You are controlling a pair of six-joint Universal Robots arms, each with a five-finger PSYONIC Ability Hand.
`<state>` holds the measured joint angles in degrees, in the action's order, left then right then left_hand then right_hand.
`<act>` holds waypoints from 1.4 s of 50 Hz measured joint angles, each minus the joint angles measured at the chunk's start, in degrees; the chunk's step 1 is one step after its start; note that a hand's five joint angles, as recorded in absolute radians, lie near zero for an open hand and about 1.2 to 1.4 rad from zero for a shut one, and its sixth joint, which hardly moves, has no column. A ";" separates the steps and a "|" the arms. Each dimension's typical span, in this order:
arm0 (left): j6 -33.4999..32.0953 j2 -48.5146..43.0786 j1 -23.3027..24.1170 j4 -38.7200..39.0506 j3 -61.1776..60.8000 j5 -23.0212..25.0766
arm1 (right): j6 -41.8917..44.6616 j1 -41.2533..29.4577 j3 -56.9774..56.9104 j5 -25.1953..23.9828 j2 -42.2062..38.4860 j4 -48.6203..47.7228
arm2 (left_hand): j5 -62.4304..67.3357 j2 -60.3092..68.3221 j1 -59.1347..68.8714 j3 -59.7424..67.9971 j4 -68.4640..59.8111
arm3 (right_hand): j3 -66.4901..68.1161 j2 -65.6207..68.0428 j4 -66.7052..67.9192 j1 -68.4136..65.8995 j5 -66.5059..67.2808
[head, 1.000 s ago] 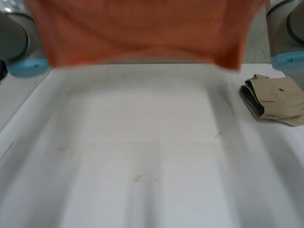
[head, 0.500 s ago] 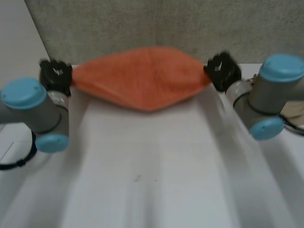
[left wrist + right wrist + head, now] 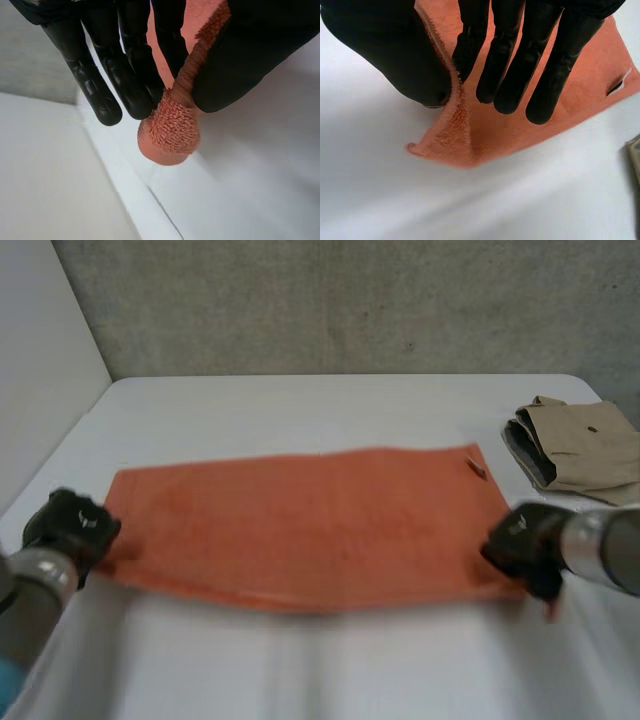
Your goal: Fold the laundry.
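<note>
Left hand (image 3: pixel 125 60): clamped on the orange towel (image 3: pixel 310 525) at its near left corner. The thumb presses the cloth against straight fingers, and a small bunch of terry sticks out below the thumb.
Right hand (image 3: pixel 420 65): clamped on the near right corner in the same way. The thumb pinches the hem against the fingers, which lie almost straight over the cloth.
Orange towel: being laid out across the middle of the table (image 3: pixel 330 405), its near edge still held up in the air, with its long sides parallel to the near edge.
Reason for the grip: I think the two near corners are held so that the cloth is stretched without wrinkles and the near side can be carried over to the far side as one fold.
Small tag (image 3: pixel 476 468): at the far right corner of the towel.
Beige garment (image 3: pixel 585 445): already folded, at the right edge of the table and apart from the towel, probably put aside as finished.
</note>
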<state>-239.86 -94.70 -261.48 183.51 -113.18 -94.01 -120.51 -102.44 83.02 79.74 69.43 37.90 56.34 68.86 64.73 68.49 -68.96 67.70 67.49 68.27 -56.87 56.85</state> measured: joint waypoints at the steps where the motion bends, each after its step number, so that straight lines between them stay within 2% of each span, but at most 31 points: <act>1: -1.10 1.85 -0.52 -1.99 -1.12 1.53 | 1.58 0.50 1.47 -0.04 1.37 0.87 | 0.00 0.00 0.00 0.00 0.00 | 0.00 0.00 0.00 0.00 0.00; 4: -2.90 4.70 -1.46 -4.84 -2.61 5.00 | 4.82 1.44 4.12 -0.09 3.85 0.99 | 0.00 0.00 0.00 0.00 0.00 | 0.00 0.00 0.00 0.00 0.00; 6: -2.90 4.70 -1.46 -4.84 -2.61 5.00 | 4.82 1.44 4.12 -0.09 3.85 0.99 | 0.00 0.00 0.00 0.00 0.00 | 0.00 0.00 0.00 0.00 0.00; 7: -3.64 4.88 -2.06 -4.38 -2.29 8.06 | 6.17 1.80 4.76 -0.15 3.73 -1.56 | 0.00 0.00 0.00 0.00 0.00 | 0.00 0.00 0.00 0.00 0.00; 10: -3.05 2.15 -1.98 -1.33 -0.28 8.40 | 5.86 1.55 3.59 -0.04 1.59 -4.48 | 0.00 0.00 0.00 0.00 0.00 | 0.00 0.00 0.00 0.00 0.00; 12: -2.20 -1.04 -1.56 1.84 2.12 7.51 | 5.09 0.98 1.59 0.37 -1.18 -7.85 | 0.00 0.00 0.00 0.00 0.00 | 0.00 0.00 0.00 0.00 0.00; 15: -0.33 -8.00 0.22 7.83 7.71 3.76 | 3.62 -0.60 -2.48 1.86 -5.98 -14.13 | 0.00 0.00 0.00 0.00 0.00 | 0.00 0.00 0.00 0.00 0.00; 18: 1.43 -16.17 2.68 13.43 14.48 -2.12 | 2.78 -2.71 -7.10 4.32 -11.15 -22.34 | 0.00 0.00 0.00 0.00 0.00 | 0.00 0.00 0.00 0.00 0.00; 24: 2.57 -26.86 5.07 18.13 23.42 -9.40 | 2.96 -5.47 -14.11 6.49 -19.01 -36.30 | 0.00 0.00 0.00 0.00 0.00 | 0.00 0.00 0.00 0.00 0.00; 31: 2.51 -32.63 5.77 18.99 28.63 -11.45 | 4.68 -6.78 -20.90 6.28 -26.28 -45.43 | 0.00 0.00 0.00 0.00 0.00 | 0.00 0.00 0.00 0.00 0.00; 36: 2.49 -34.30 6.38 19.22 30.42 -11.60 | 6.54 -6.98 -26.39 4.23 -31.97 -47.90 | 0.00 0.00 0.00 0.00 0.00 | 0.00 0.00 0.00 0.00 0.00; 38: 2.60 -34.64 6.60 19.47 30.78 -11.56 | 6.85 -6.97 -27.82 3.65 -33.53 -48.12 | -1.87 -3.91 -1.50 -3.14 3.45 | -0.58 -0.55 -0.15 0.52 -0.17; 39: 2.79 -34.94 6.86 19.81 31.09 -11.51 | 6.97 -6.96 -28.98 3.21 -34.79 -48.26 | -8.96 -12.33 -9.25 -10.82 11.28 | -13.00 -13.07 -12.92 13.48 -12.49; 40: 2.92 -35.10 7.01 20.03 31.22 -11.47 | 6.98 -6.96 -29.50 3.02 -35.35 -48.28 | -17.12 -20.61 -18.49 -18.89 19.56 | -17.71 -19.12 -17.60 18.11 -17.05; 41: 3.10 -35.27 7.24 20.36 31.38 -11.45 | 6.96 -6.95 -29.78 2.92 -35.64 -48.30 | -23.15 -25.42 -25.49 -24.83 25.67 | -17.71 -19.12 -17.60 18.11 -17.05; 42: 3.25 -35.40 7.43 20.65 31.50 -11.43 | 6.87 -6.93 -30.35 2.72 -36.25 -48.32 | -30.42 -32.72 -33.77 -31.98 33.03 | -28.41 -30.06 -28.27 28.62 -27.61; 43: 3.49 -35.58 7.77 21.18 31.65 -11.45 | 6.56 -6.89 -30.99 2.48 -36.86 -48.31 | -43.05 -45.13 -45.34 -44.39 45.59 | -45.37 -45.88 -45.24 41.45 -44.43; 44: 3.67 -35.66 8.06 21.72 31.73 -11.48 | 5.79 -6.83 -31.35 2.39 -36.88 -48.31 | -48.15 -50.14 -48.40 -49.45 50.63 | -52.59 -52.45 -52.42 44.66 -50.82; 46: 3.86 -35.62 8.44 22.46 31.79 -11.56 | 4.83 -6.79 -31.47 2.36 -36.55 -48.28 | -49.55 -51.71 -48.83 -50.85 51.97 | -54.92 -54.47 -54.63 45.31 -52.68; 52: 4.15 -34.10 9.34 24.40 31.32 -11.91 | -6.43 -6.33 -30.22 2.85 -30.63 -48.02 | -51.09 -52.91 -48.87 -52.72 53.27 | -55.42 -54.89 -54.93 45.32 -52.99; 55: 4.83 -30.74 9.46 24.82 29.94 -12.03 | -14.78 -5.83 -28.44 3.11 -25.50 -47.66 | -51.08 -52.91 -48.87 -52.72 53.27 | -55.42 -54.89 -54.93 45.32 -52.99; 56: 5.31 -29.34 9.44 24.86 29.21 -12.01 | -20.64 -5.14 -26.59 3.21 -21.44 -47.12 | -51.06 -52.91 -48.87 -52.72 53.27 | -55.42 -54.89 -54.93 45.32 -52.99; 58: 5.31 -29.34 9.44 24.86 29.21 -12.01 | -20.64 -5.14 -26.59 3.21 -21.44 -47.12 | -51.06 -52.91 -48.87 -52.72 53.27 | -55.42 -54.89 -54.93 45.32 -52.99; 59: 7.08 -25.54 9.36 24.77 26.97 -11.83 | -26.25 -4.01 -24.17 3.16 -17.04 -46.12 | -51.09 -52.91 -48.87 -52.72 53.27 | -55.42 -54.89 -54.93 45.32 -52.99; 61: 9.07 -22.71 9.29 24.68 24.92 -11.57 | -31.17 -1.78 -19.96 2.59 -11.69 -43.03 | -51.09 -52.91 -48.87 -52.72 53.27 | -55.42 -54.89 -54.93 45.32 -52.99; 64: 12.79 -18.80 9.27 24.47 21.40 -10.85 | -32.81 0.09 -16.36 1.78 -8.69 -39.27 | -51.10 -52.92 -48.87 -52.72 53.27 | -55.43 -54.89 -54.94 45.32 -52.99; 67: 17.70 -14.70 9.33 24.33 17.18 -9.00 | -33.77 3.55 -8.99 -0.60 -4.89 -31.12 | -51.09 -52.93 -48.87 -52.72 53.27 | -55.43 -54.89 -54.93 45.32 -52.99; 69: 17.70 -14.70 9.33 24.33 17.18 -9.00 | -33.77 3.55 -8.99 -0.60 -4.89 -31.12 | -51.09 -52.93 -48.87 -52.72 53.27 | -55.43 -54.89 -54.93 45.32 -52.99; 70: 20.20 -13.05 9.38 24.27 15.26 -7.63 | -33.67 4.50 -6.73 -1.51 -4.27 -29.16 | -51.10 -52.93 -48.87 -52.72 53.27 | -55.43 -54.89 -54.93 45.32 -52.99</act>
<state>-219.66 -107.75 -252.10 207.79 -97.92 -101.65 -154.18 -97.94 76.29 78.23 65.17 8.73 5.24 15.93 15.86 15.77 -15.69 12.27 12.60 13.34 -11.55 3.86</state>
